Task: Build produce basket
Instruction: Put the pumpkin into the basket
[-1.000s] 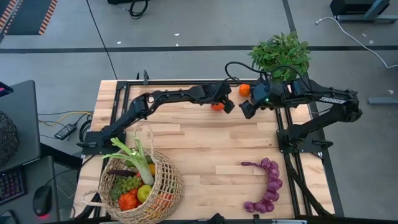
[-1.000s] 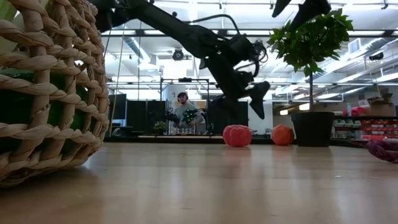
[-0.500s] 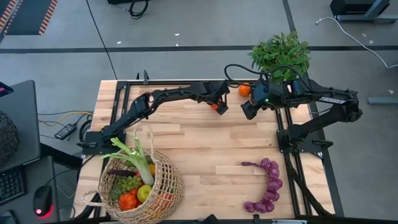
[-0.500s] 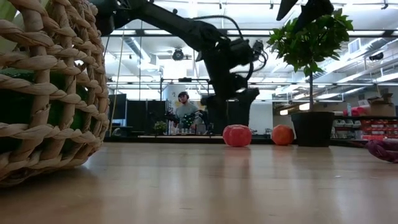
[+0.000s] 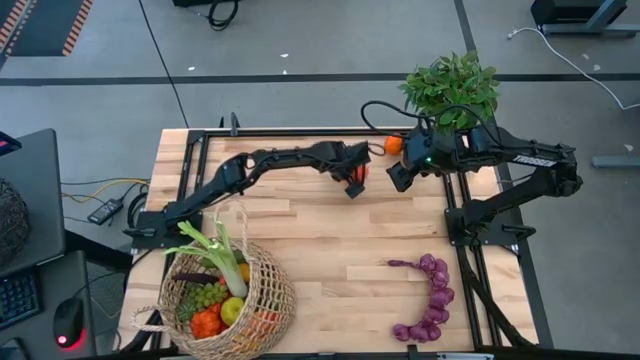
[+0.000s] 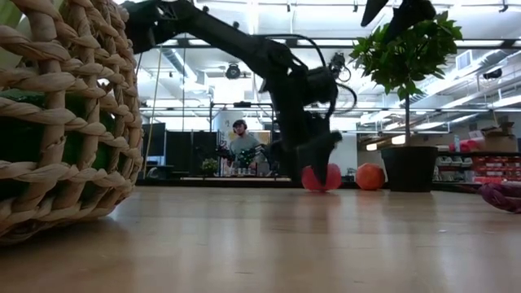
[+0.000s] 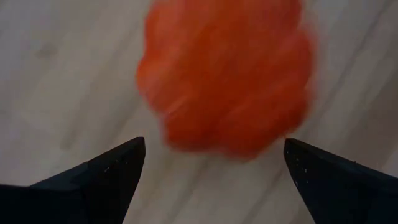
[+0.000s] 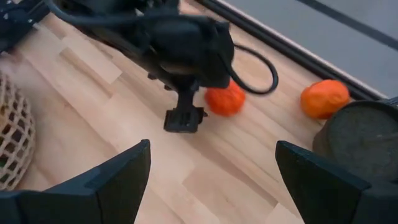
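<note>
**Left arm drops onto the red tomato**

Swung down within the last second: left gripper (image 5: 355,180) now low over the red tomato (image 7: 227,74), fingers spread wide on either side, nothing held yet (wrist view shows the tomato centred between the dark tips, so apparently lined up for a straight pinch). Right gripper (image 5: 397,176) parked just beside, also wide open and empty, hovering above the board. Basket (image 5: 268,300) sits at the near left corner, already loaded with leek, grapes and other produce. Orange (image 5: 394,144) lies near the far edge beside the potted plant (image 5: 452,88); purple onions (image 5: 430,300) lie near right. Broad bare table (image 5: 330,240) between tomato and basket; only the right arm crowds the pick.
</note>
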{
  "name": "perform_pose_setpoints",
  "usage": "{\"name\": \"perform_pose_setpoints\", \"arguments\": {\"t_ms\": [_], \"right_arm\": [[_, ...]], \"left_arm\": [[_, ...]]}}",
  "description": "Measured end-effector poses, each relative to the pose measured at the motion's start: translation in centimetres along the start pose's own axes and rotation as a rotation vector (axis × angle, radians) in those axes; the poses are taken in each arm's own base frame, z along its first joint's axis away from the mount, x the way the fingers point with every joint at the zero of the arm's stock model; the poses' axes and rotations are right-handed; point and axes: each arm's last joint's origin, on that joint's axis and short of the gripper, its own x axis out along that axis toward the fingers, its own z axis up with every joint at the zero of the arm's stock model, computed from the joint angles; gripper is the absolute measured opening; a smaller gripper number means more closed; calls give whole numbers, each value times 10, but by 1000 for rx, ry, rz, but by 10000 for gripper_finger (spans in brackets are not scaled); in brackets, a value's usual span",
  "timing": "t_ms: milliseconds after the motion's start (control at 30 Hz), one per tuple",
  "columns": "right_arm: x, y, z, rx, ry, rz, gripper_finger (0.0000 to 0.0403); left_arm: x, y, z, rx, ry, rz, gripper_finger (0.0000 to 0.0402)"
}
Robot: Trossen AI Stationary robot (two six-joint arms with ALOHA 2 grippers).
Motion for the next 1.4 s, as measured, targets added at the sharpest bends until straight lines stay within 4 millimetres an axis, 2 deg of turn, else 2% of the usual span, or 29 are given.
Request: {"name": "perform_pose_setpoints", "arguments": {"t_ms": [167,367,567,733,900,1100,1233,1400], "right_arm": [[0,1,-1,18,25,23,348],[0,1,-1,19,41,36,348],[0,1,-2,0,41,34,348],[0,0,-2,-8,45,29,348],[0,-1,-3,-14,56,20,348],[-1,-2,-4,-17,64,14,348],[-1,-3,-5,-22,74,6,348],[-2,-4,-6,-22,76,7,348]], "left_arm": [[4,-12,-6,82,-11,94,389],[-1,-14,7,30,-116,63,389],[-13,-20,21,97,-216,-3,389],[-12,-21,22,97,-226,-13,389],[2,-21,17,101,-198,-8,389],[-1,-28,20,104,-244,-25,388],[-3,-34,23,103,-292,-41,369],[1,-36,21,105,-281,-42,306]]}}
